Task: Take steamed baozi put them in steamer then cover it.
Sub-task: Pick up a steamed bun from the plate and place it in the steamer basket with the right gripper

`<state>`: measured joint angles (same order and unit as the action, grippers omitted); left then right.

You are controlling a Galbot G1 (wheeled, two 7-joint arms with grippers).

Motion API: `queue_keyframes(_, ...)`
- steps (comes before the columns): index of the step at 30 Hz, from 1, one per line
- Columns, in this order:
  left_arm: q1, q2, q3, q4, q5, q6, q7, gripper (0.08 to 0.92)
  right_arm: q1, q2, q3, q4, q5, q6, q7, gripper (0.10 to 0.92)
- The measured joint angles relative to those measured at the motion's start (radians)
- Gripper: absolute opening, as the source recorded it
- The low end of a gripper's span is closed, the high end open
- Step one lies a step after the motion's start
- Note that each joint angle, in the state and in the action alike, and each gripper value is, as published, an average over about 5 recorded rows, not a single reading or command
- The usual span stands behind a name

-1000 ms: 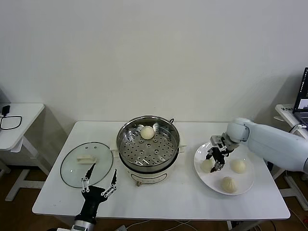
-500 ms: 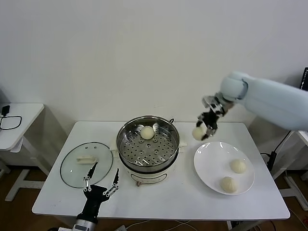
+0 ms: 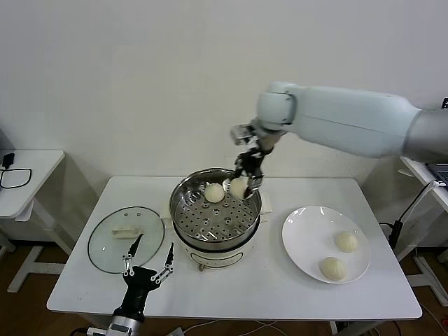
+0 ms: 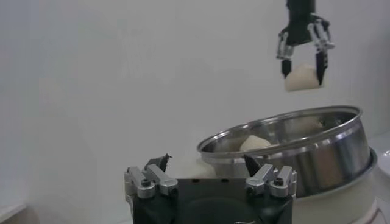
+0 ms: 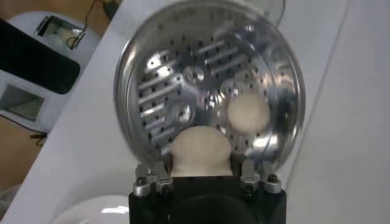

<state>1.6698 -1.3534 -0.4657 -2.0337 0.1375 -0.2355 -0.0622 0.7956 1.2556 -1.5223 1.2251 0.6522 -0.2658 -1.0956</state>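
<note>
Stainless-steel steamer (image 3: 215, 213) is seen from the head view mid-table, one baozi (image 3: 213, 192) on its tray. A second baozi (image 3: 239, 187) is held clenched by the right gripper (image 3: 249, 178) above the far rim. Two baozi (image 3: 346, 241) are left on the white plate (image 3: 302, 241), the glass cover (image 3: 126, 238) beside the splayed left gripper (image 3: 147, 269). Right wrist view: the perforated tray (image 5: 177, 79) lies open below the gripped bun (image 5: 200, 150).

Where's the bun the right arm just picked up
In the head view the bun is gripped in the right claw, hanging above the far side of the steamer, just right of the bun already on its tray.
</note>
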Motion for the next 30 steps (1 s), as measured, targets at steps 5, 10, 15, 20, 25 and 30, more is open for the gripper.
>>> queue_keyframes(5,-0.002,0.000,-0.003,0.000,0.000,0.000,-0.002,0.823,-0.027,0.084,-0.017,-0.031,0.024,-0.022,0.050,0.642)
queue_keyframes(10,-0.002,0.001,-0.007,0.000,0.000,0.000,-0.003,0.823,-0.063,0.153,-0.026,-0.068,0.034,-0.036,0.095,0.637)
queue_keyframes(15,-0.002,0.001,-0.010,0.000,0.000,0.000,-0.004,0.823,-0.100,0.209,-0.028,-0.107,0.036,-0.042,0.125,0.636)
queue_keyframes(20,-0.001,0.001,-0.013,-0.001,-0.001,-0.001,-0.004,0.823,-0.134,0.246,-0.031,-0.142,0.031,-0.046,0.144,0.637)
queue_keyframes(25,0.000,0.001,-0.016,-0.001,-0.001,-0.002,-0.005,0.823,-0.166,0.266,-0.031,-0.172,0.025,-0.047,0.160,0.644)
queue_keyframes(30,0.000,0.000,-0.017,-0.001,-0.001,-0.002,-0.005,0.823,-0.192,0.279,-0.025,-0.194,0.018,-0.047,0.168,0.649)
